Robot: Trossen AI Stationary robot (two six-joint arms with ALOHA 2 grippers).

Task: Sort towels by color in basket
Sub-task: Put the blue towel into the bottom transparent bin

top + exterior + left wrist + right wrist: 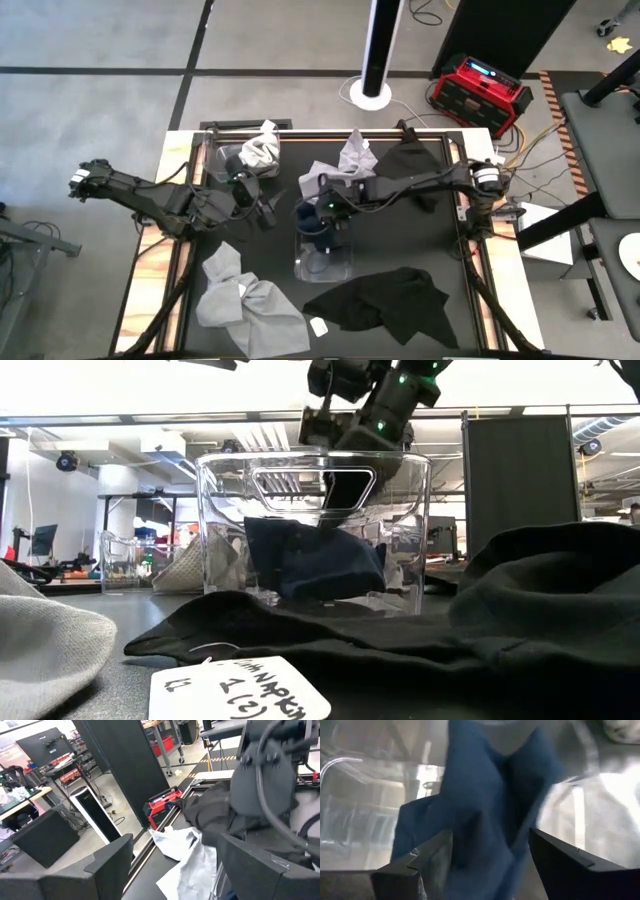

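High view: right pincer (318,215) sits at the far rim of the clear basket (322,262) at counter (270,255) centre, a navy towel (312,222) bunched below it. Left pincer (262,210) hovers at 9 o'clock of the basket, released, nothing in it. Grey towels (245,305) lie at 7 o'clock, a black towel (390,300) at 5 o'clock, a white towel (352,157) and another black towel (405,160) at 12–1 o'clock, a second clear basket (235,160) with a light towel (262,148) at 11 o'clock.

Low view: navy towel (315,560) inside the clear basket (225,510); right pincer (350,485) dips in over it.

Left wrist view: fingers (100,870) spread apart, empty; white towel (182,850) ahead.

Right wrist view: fingers (425,865) parted, navy towel (480,810) between them; grasping or let go, cannot tell.
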